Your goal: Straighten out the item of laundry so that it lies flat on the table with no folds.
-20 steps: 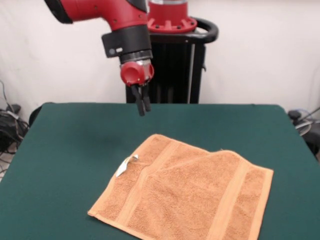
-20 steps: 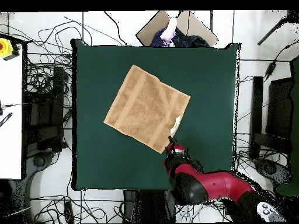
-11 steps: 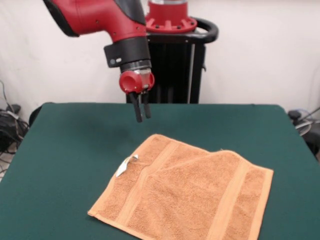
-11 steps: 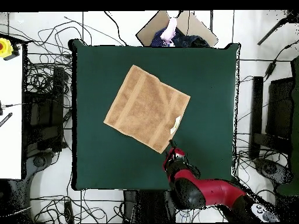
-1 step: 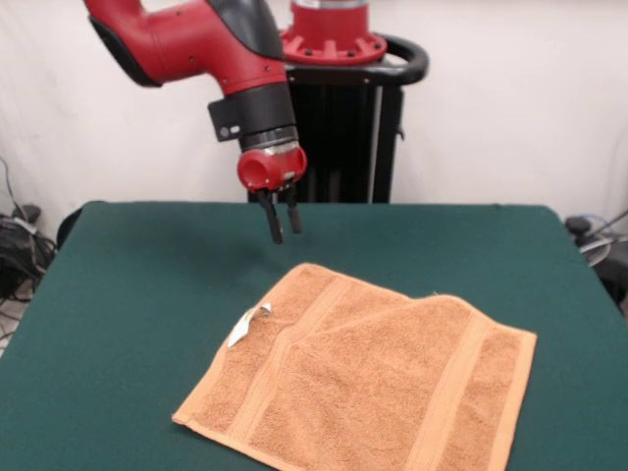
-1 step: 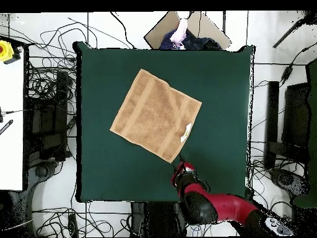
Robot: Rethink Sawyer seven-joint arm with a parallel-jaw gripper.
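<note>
Seen from the front, your claw (image 5: 280,224) hangs above the green surface (image 5: 128,285), its two dark fingers (image 5: 276,225) slightly apart and gripping nothing. The orange-tan towel (image 5: 368,378) lies in front of it on the surface, set at a diagonal, no corner folded over the rest. A small white tag (image 5: 245,326) sticks out at the towel's left edge, below the claw.

From overhead, you see the towel (image 6: 155,115) spread as a tilted square near the surface's (image 6: 223,80) middle, the tag (image 6: 186,132) on its right side. Your claw (image 6: 181,162) sits just beyond the towel's lower corner, clear of the cloth.
</note>
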